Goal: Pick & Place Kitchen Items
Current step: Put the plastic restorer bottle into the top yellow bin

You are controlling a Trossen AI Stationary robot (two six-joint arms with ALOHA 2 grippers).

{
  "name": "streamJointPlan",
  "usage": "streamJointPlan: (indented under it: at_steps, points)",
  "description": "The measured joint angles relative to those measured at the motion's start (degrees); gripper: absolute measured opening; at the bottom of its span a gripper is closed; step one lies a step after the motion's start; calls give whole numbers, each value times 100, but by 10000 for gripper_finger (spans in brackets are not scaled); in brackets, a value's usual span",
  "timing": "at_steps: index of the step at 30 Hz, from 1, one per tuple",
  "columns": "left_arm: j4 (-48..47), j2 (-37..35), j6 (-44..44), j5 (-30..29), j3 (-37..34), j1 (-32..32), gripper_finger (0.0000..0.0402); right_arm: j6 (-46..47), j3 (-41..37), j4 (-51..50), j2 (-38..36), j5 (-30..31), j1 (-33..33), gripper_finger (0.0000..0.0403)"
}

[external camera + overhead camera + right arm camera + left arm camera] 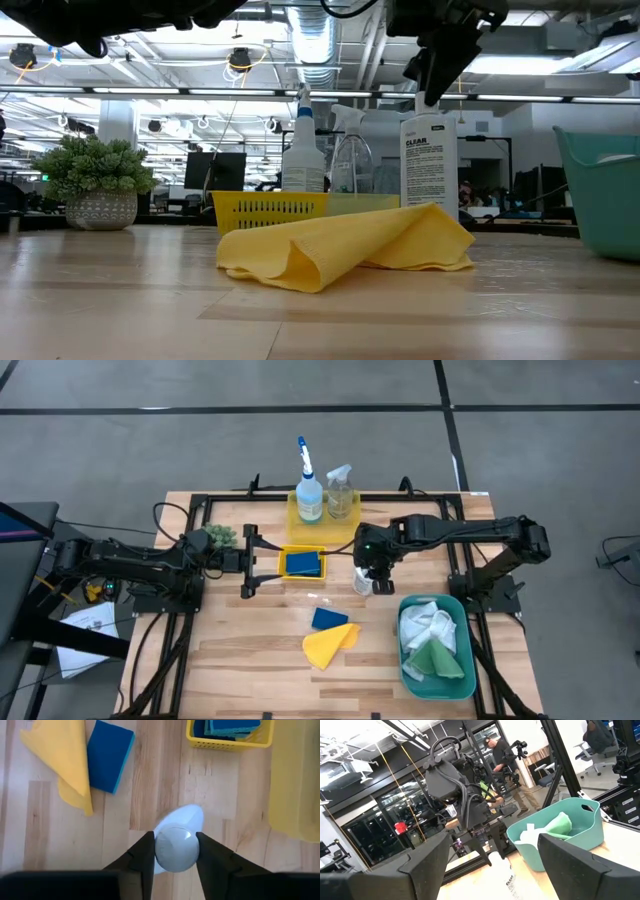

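Observation:
A small white bottle (pixel 361 582) with a pale cap stands upright right of the small yellow tray (pixel 283 572), which holds blue sponges (pixel 302 563). My right gripper (pixel 175 852) hangs over the bottle, shut on its cap. A blue sponge (pixel 328 618) and a folded yellow cloth (pixel 330 645) lie flat on the wood nearer the front. Two spray bottles (pixel 324 495) stand in a larger yellow tray (pixel 295 520) at the back. My left gripper (pixel 247 560) waits open, level, left of the small tray. My right gripper pinches the bottle's round cap (pixel 162 847) between its two fingers (pixel 144 856), one on each side. The fingers come from above, pointing steeply down. The bottle (pixel 430 160) stands upright below them; the yellow cloth (pixel 345 245) hides its base in the low view.
A teal bin (pixel 452 680) with white and green cloths stands at the front right. A small bushy plant (pixel 220 538) sits at the back left, beside the left arm. Bare wood lies along the front left. A person stands in the room beyond the table.

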Motion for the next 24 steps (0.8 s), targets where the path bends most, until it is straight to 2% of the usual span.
streamJointPlan:
  at_steps: [12, 24]
  points:
    - [-4, 0, 1, -1, 0, 0, 298, 91, 93, 12, -58, -162, 7, 107]
    - [-20, 0, 1, 0, 0, 1, 298, -305, 494, -67, -96, -155, -33, 107]
